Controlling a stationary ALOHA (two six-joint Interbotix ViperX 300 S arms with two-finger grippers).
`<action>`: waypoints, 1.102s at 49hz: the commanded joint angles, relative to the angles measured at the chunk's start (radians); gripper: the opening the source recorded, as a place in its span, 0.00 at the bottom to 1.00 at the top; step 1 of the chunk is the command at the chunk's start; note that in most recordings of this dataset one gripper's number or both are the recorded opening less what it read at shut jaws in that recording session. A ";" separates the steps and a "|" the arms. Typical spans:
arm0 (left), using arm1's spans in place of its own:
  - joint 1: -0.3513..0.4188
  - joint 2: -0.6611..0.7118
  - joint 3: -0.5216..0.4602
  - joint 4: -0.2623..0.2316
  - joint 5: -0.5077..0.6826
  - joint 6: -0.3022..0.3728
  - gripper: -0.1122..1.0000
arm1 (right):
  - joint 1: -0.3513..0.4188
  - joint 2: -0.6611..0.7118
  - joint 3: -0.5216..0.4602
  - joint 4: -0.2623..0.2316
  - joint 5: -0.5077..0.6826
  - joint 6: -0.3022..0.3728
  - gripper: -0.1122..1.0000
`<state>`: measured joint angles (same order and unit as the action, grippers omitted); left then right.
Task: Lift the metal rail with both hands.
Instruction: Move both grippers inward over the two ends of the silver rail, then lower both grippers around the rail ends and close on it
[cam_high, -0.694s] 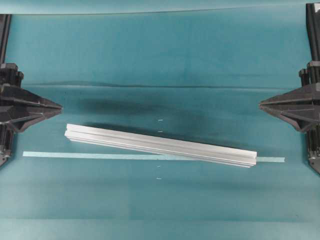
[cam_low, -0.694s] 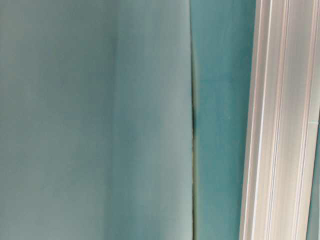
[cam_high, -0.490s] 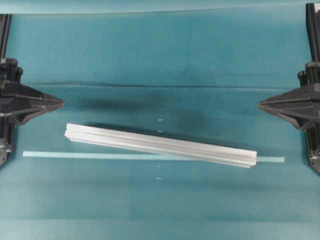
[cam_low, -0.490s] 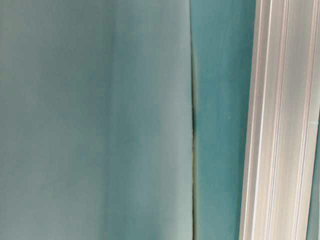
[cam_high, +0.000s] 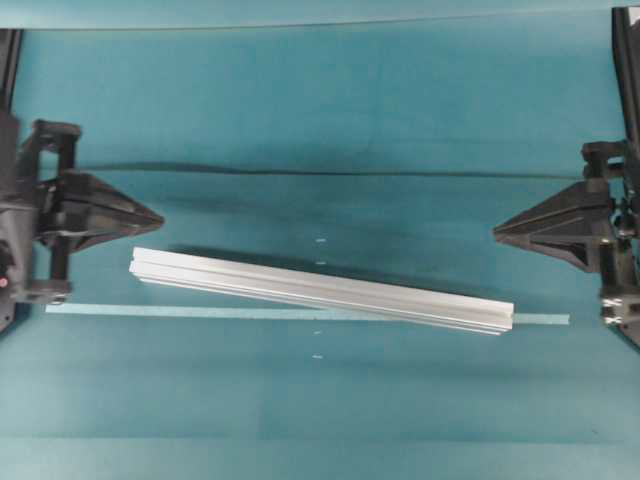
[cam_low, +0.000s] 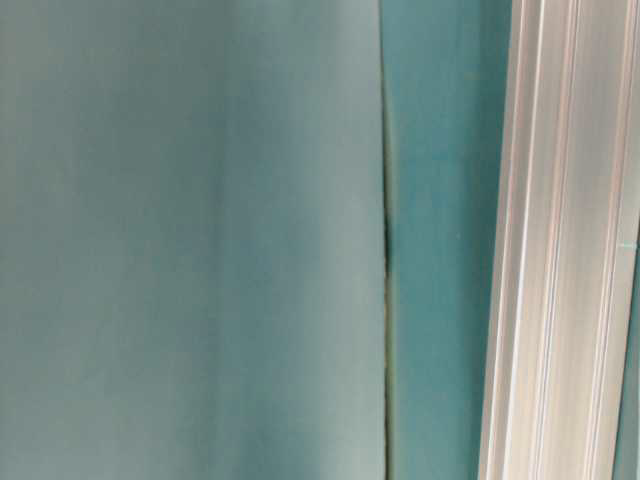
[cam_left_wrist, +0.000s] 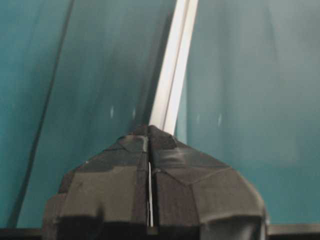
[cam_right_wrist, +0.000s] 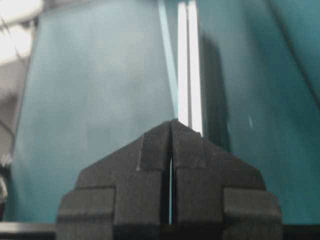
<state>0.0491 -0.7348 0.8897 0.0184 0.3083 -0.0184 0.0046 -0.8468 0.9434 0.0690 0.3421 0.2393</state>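
So I'm right at the approach step here, nothing grabbed yet. The metal rail (cam_high: 320, 291) is lying flat on the teal counter (cam_high: 320, 110), slanted a bit so its left end sits higher in the overhead view than its right end, and it crosses over the thin pale-green tape strip (cam_high: 90, 309). My left tool (cam_high: 160, 216) is hanging off to the left, near the rail's left end but clearly not touching it, and its fingers are pressed together with nothing between them. Same story on the other side: the right tool (cam_high: 496, 233) is squeezed closed and empty, and it's well apart from the rail's right end. Both wrist cams show the rail running away straight ahead of the tips. The way I see it, next I need to spread both tools, bring each one down over its end of the rail, and clamp evenly so the bar comes up level.
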 joint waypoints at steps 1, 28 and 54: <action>0.005 0.046 -0.074 0.003 0.063 0.017 0.06 | 0.002 0.044 -0.075 0.006 0.104 0.005 0.07; 0.026 0.311 -0.270 0.008 0.354 0.126 0.06 | -0.009 0.347 -0.293 0.052 0.505 0.083 0.07; 0.026 0.377 -0.276 0.008 0.342 0.201 0.11 | 0.002 0.541 -0.431 0.052 0.643 0.097 0.09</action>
<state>0.0736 -0.3451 0.6197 0.0215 0.6535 0.1672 0.0046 -0.3145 0.5292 0.1166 0.9940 0.3375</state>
